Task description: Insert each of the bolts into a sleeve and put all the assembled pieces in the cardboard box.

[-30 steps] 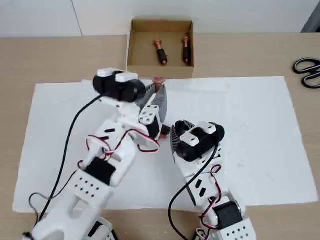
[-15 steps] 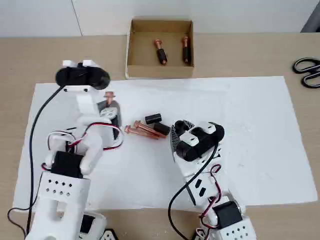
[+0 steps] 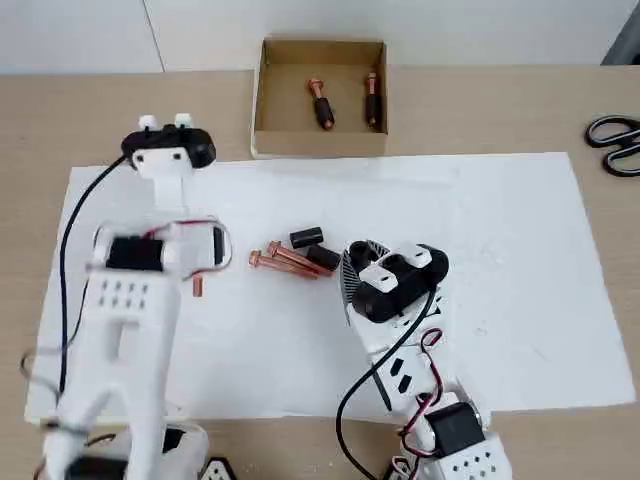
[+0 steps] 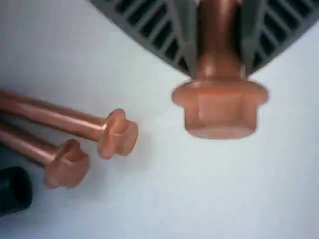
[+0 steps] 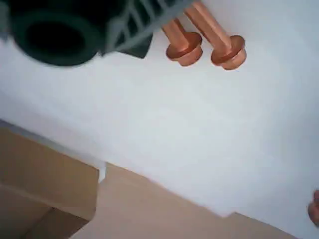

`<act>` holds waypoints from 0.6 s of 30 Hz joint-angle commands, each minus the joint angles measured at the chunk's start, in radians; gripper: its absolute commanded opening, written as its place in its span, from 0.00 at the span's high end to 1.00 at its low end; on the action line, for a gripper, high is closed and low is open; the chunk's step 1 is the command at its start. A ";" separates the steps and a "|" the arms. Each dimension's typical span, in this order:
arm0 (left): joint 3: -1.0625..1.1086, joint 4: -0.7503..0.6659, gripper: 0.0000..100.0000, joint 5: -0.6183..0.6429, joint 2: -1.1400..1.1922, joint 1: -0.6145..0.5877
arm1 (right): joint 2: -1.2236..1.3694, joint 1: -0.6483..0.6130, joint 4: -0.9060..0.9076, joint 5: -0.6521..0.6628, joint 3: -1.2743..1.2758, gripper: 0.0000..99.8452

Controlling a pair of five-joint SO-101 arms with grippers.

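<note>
My left gripper (image 4: 219, 57) is shut on a copper bolt (image 4: 219, 107) by its shank, head outward, just above the white paper (image 3: 500, 250); the bolt's tip (image 3: 197, 285) pokes out beside the left arm (image 3: 135, 285). Two loose bolts (image 3: 285, 261) lie side by side mid-paper, with two black sleeves (image 3: 306, 238) (image 3: 323, 257) next to them. My right gripper (image 3: 349, 272) stands beside them, shut on a third black sleeve (image 5: 50, 35) whose bore faces the camera. The cardboard box (image 3: 262, 95) at the back holds two assembled pieces (image 3: 321, 104) (image 3: 372, 98).
Scissors (image 3: 615, 140) lie on the wooden table at the far right edge. The right half of the paper is bare. The box's corner (image 5: 45, 189) shows in the right wrist view beyond the paper's edge.
The left arm has swung from near the box back to the left and toward the front, carrying the bolt. The right arm has stayed still.
</note>
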 commanded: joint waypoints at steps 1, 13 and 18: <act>-0.163 0.037 0.99 -0.006 0.143 -0.034 | -0.012 -0.001 0.001 -0.008 0.006 1.00; -0.243 -0.009 0.99 -0.104 0.457 -0.075 | -0.012 -0.001 0.001 -0.008 0.006 1.00; -0.243 -0.011 0.97 -0.112 0.477 -0.069 | -0.012 -0.001 0.001 -0.008 0.006 1.00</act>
